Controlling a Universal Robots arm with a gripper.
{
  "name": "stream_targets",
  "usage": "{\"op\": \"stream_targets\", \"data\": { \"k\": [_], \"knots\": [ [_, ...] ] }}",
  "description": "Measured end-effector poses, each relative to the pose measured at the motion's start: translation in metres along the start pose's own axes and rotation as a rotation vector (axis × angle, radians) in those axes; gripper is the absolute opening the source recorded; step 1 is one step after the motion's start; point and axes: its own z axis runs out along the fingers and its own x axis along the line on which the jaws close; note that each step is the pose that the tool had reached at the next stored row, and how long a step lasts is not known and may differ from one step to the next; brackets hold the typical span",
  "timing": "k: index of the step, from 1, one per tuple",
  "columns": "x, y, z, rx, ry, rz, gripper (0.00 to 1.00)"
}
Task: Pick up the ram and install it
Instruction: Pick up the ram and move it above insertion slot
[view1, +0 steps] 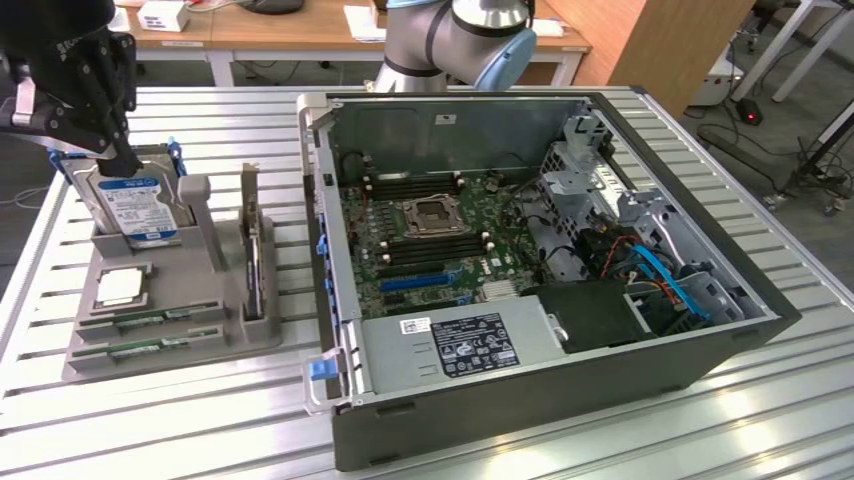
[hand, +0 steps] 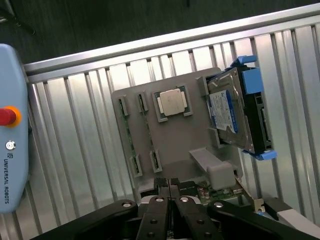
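Two ram sticks, thin green boards, lie on edge in slots at the front of the grey holder (view1: 200, 335): one ram stick (view1: 150, 320) and a second (view1: 140, 347) beside it. In the wrist view they run side by side, ram (hand: 128, 134) and ram (hand: 148, 129), next to a square CPU (hand: 171, 103). My black gripper (view1: 123, 160) hangs at the exterior view's far left, above the holder's back end by the hard drive (view1: 138, 205). Its fingers (hand: 161, 192) are shut with nothing between them, and the gripper (hand: 169, 182) is well above the ram.
An open computer case (view1: 534, 400) fills the table's middle, its motherboard (view1: 427, 240) showing long dark memory slots around the CPU socket. A taller card with a metal bracket (view1: 251, 250) stands in the holder. A teach pendant (hand: 10, 130) lies beside the slatted table.
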Motion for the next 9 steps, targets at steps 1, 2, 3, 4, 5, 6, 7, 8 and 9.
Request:
{"op": "stream_targets", "data": {
  "k": [1,2,3,4,5,6,7,8,9],
  "knots": [
    [0.0,0.0,0.0,0.0,0.0,0.0,0.09],
    [0.0,0.0,0.0,0.0,0.0,-0.001,0.09],
    [0.0,0.0,0.0,-0.0001,0.0001,-0.007,0.09],
    [0.0,0.0,0.0001,-0.0001,0.0001,-0.017,0.09],
    [0.0,0.0,0.0001,-0.0002,0.0002,-0.028,0.09],
    [0.0,0.0,0.0001,-0.0003,0.0003,-0.039,0.09],
    [0.0,0.0,0.0002,-0.0004,0.0004,-0.051,0.09],
    [0.0,0.0,0.0002,-0.0004,0.0005,-0.061,0.09],
    [0.0,0.0,0.0002,-0.0004,0.0006,-0.067,0.09]
  ]
}}
